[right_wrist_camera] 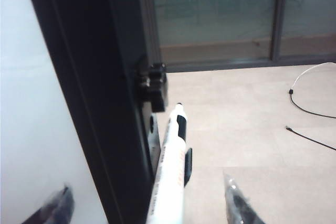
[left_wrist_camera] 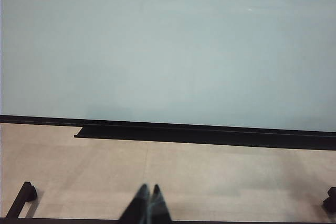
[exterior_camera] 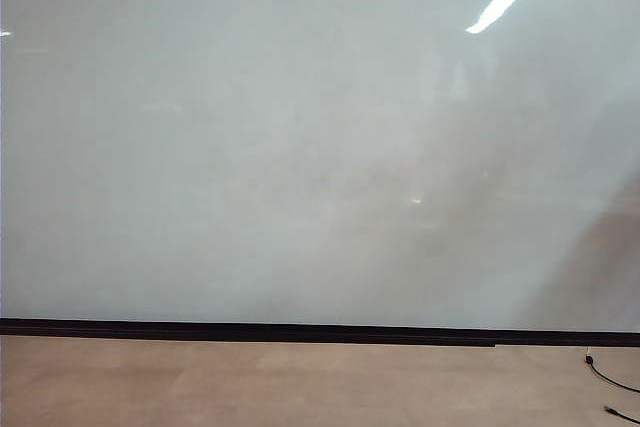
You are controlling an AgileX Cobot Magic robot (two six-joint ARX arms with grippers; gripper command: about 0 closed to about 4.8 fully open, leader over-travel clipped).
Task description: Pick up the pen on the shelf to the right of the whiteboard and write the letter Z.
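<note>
Right gripper [right_wrist_camera: 144, 203] is at the board's right edge, jaws wide apart, one fingertip either side of the pen [right_wrist_camera: 169, 174]; daylight shows between each finger and the barrel, so no contact that I can see, and it's not gripped. Pen is a slim white marker lying on the shelf beside the black frame [right_wrist_camera: 100, 103] of the whiteboard [right_wrist_camera: 26, 103], tip at 12 o'clock from the gripper in the right wrist view, dark band just under the tip. Frame bracket [right_wrist_camera: 155, 85] sits just beyond the tip, around 11 o'clock. Past that: pale floor, a glazed partition at the back, and thin cables [right_wrist_camera: 310, 111] out at 2 o'clock, well clear of the pen. Left gripper [left_wrist_camera: 148, 205] is parked low in front of the board, fingers together, holding nothing, pointing at the black strip [left_wrist_camera: 210, 134] along the board's lower edge. Exterior view shows neither arm, just the whiteboard [exterior_camera: 300, 147] with glare streaks at 1 o'clock and a cable [exterior_camera: 610, 377] at 4 o'clock. No ink anywhere on the visible board, so no Z yet. Progress, my read: early, with approach and straddle done. Left: close on the barrel, lift it off the shelf, carry to the board face, draw the three strokes.
</note>
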